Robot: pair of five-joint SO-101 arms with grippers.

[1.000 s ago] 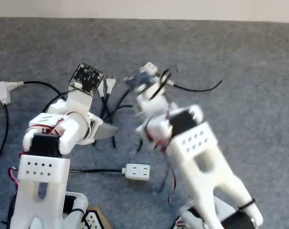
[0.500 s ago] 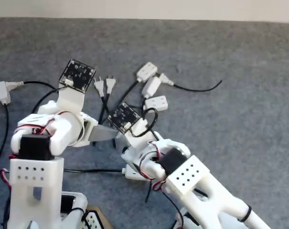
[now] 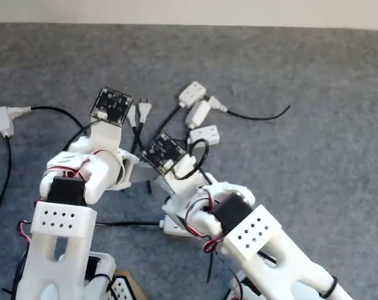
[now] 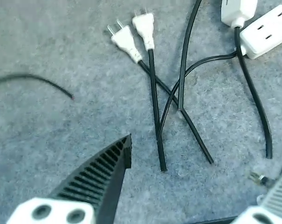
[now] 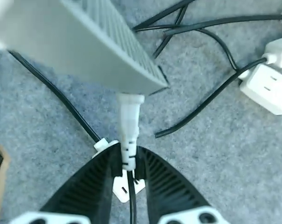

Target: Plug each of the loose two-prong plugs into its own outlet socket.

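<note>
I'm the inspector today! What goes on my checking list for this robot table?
Surface: grey carpet-like cover, lying flat.
Job's things: first plug beside second plug, both loose; held plug in the right gripper; far plug off at the left; outlet socket with nothing plugged in.
Clutter: brown board corner at the near edge.
Grippers: left gripper open and empty; right gripper shut on the held plug.
Cables: black cables cross one another.
Surroundings: pale wall behind the table.
</note>
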